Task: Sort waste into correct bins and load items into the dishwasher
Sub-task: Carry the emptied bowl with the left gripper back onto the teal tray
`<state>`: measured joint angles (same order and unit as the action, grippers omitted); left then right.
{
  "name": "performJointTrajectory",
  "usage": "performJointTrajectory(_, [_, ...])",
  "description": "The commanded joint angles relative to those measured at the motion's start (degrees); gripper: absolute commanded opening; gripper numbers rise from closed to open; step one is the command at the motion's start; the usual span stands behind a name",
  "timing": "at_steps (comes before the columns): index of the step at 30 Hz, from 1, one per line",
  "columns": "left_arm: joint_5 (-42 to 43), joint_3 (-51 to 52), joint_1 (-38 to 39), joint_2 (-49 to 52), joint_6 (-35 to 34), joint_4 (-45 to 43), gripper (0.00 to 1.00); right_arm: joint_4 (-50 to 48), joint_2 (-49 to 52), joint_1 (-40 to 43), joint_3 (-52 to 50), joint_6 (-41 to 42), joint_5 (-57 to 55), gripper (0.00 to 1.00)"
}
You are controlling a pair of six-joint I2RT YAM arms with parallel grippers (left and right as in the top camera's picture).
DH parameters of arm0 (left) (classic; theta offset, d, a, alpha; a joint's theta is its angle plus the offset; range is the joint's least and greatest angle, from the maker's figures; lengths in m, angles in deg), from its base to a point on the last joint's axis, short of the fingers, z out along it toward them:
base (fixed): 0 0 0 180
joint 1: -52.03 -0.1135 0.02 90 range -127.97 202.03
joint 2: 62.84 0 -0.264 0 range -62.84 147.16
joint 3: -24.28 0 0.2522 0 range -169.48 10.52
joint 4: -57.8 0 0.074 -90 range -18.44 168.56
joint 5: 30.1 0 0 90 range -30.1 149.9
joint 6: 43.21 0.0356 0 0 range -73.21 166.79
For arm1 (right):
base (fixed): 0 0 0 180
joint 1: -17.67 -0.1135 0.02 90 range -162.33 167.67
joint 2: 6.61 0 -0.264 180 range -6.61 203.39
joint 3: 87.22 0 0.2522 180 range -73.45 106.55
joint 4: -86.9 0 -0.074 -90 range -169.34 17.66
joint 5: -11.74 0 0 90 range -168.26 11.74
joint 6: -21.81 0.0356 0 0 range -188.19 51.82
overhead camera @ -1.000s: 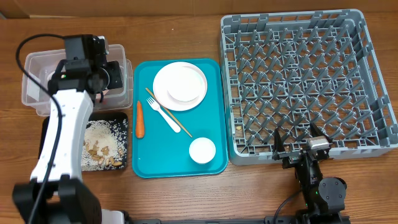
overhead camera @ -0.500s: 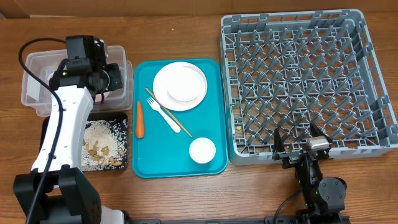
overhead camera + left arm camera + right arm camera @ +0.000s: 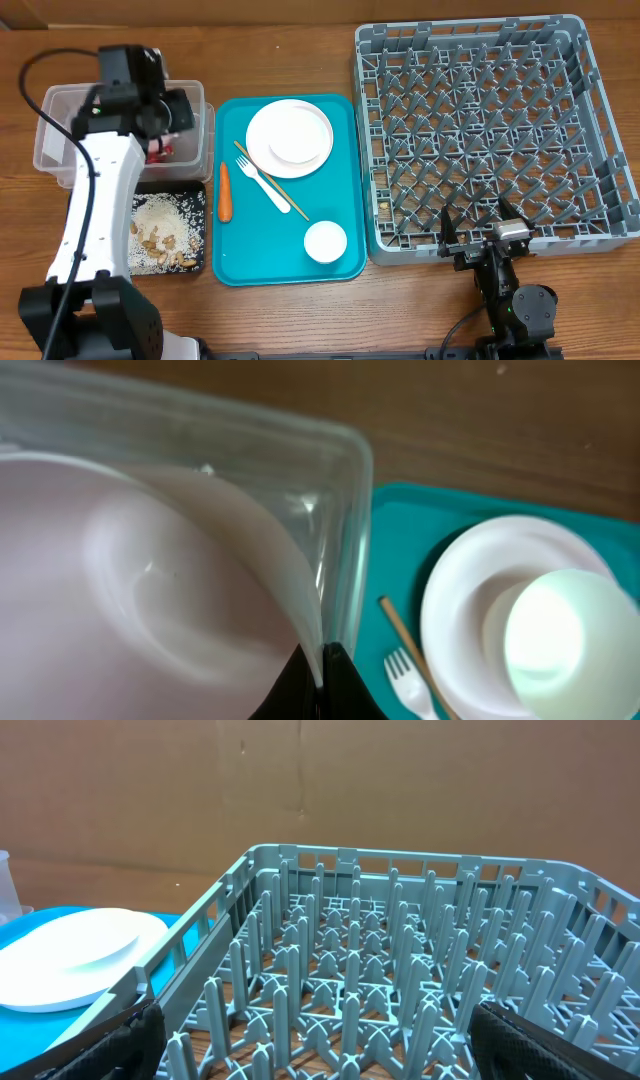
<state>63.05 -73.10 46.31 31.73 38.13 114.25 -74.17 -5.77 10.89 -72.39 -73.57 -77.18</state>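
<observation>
My left gripper (image 3: pixel 168 122) hangs over the clear tub (image 3: pixel 55 150). In the left wrist view it (image 3: pixel 325 682) is shut on the thin rim of a pale-pink bowl (image 3: pixel 150 590), right against the tub wall (image 3: pixel 345 510). A red wrapper (image 3: pixel 160 152) shows in the tub. The black tray (image 3: pixel 204 192) holds rice and nut scraps (image 3: pixel 160 240). The teal tray (image 3: pixel 340 150) carries a white plate (image 3: pixel 262 132) with a small bowl (image 3: pixel 295 145), a fork (image 3: pixel 262 180), a chopstick (image 3: pixel 285 195), a carrot (image 3: pixel 225 192) and a small cup (image 3: pixel 325 241). My right gripper (image 3: pixel 488 235) is open and empty at the grey rack's (image 3: pixel 480 130) front edge.
The rack fills the right half of the table, and its pegs (image 3: pixel 350 970) stand right in front of my right fingers. A small scrap (image 3: pixel 385 205) lies in the rack's front left. The left arm's cable (image 3: pixel 40 75) loops over the tub.
My left arm has shifted a little toward the back over the tub, and the red wrapper now shows beside it. The right arm has not moved.
</observation>
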Motion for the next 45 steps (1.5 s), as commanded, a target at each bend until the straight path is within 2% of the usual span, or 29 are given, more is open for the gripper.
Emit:
performJointTrajectory(1, [4.22, -7.67, 0.46, -4.07, -0.46, 3.45, 0.04, -0.35, -0.57, 0.15, -0.61, -0.24, -0.13, 1.0])
performJointTrajectory(7, [10.38, -10.51, 4.57, -7.39, -3.04, 16.44, 0.04, -0.35, -0.57, 0.15, -0.61, -0.24, -0.11, 1.0])
performJointTrajectory(11, [8.46, -8.63, 9.77, -7.08, -3.28, 26.67, 0.04, -0.35, -0.57, 0.15, -0.61, -0.24, -0.11, 1.0])
performJointTrajectory(14, [8.13, -3.91, 13.94, -7.08, -3.85, 30.56, 0.04, -0.35, -0.57, 0.15, -0.61, -0.24, -0.11, 1.0])
performJointTrajectory(21, [8.26, 5.57, 22.08, -7.08, -4.92, 30.14, 0.04, -0.35, -0.57, 0.15, -0.61, -0.24, -0.11, 1.0])
performJointTrajectory(25, [8.17, 9.64, 26.21, -7.08, -7.06, 26.69, 0.04, -0.35, -0.57, 0.15, -0.61, -0.24, -0.11, 1.0])
performJointTrajectory(29, [3.78, 12.39, 28.94, -7.08, -11.17, 24.55, 0.04, -0.35, -0.57, 0.15, -0.61, -0.24, -0.13, 1.0])
performJointTrajectory(32, [1.27, 14.29, 30.27, -7.08, -13.25, 22.82, 0.04, -0.35, -0.57, 0.15, -0.61, -0.24, -0.13, 1.0])
performJointTrajectory(45, [0.9, 21.55, 31.41, -6.93, -15.21, 14.19, 0.04, -0.35, -0.57, 0.15, -0.61, -0.24, -0.11, 1.0])
